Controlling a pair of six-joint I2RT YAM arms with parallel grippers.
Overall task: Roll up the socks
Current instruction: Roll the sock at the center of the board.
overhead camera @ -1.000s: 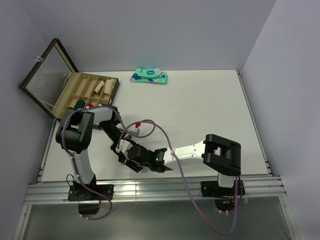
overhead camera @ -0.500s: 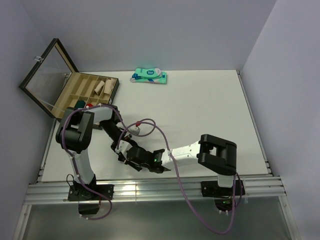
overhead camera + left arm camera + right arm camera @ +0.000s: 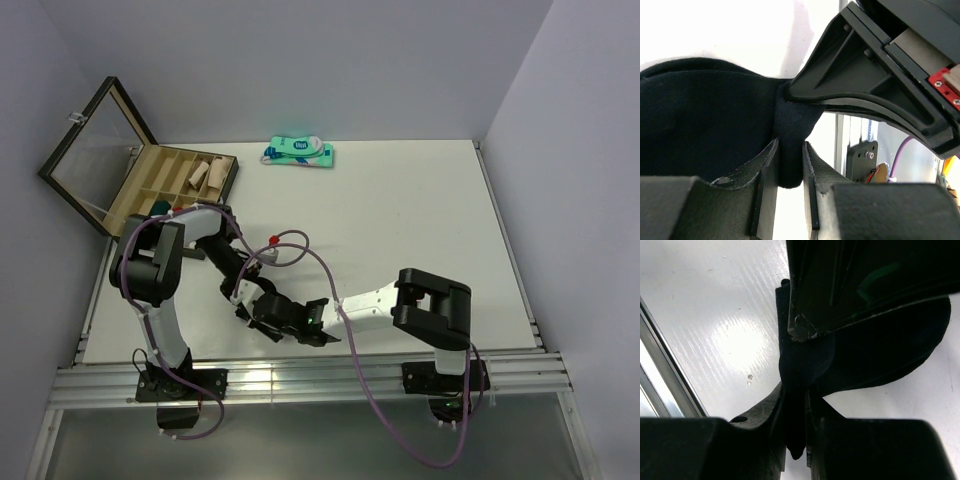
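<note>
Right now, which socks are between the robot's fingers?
The dark sock, inside the left gripper and right gripper. The teal packaged pair lies far back, untouched; the beige rolled socks sit in the box.

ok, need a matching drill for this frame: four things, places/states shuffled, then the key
Things:
1. black sock
2. packaged socks
3. beige rolled socks
4. box lid

Places or states:
A. in a compartment of the wooden box
B. standing open
C. pinched in the right gripper
D. lying at the far edge of the table

Pairs: 1-C, 2-D, 3-A, 4-B
</note>
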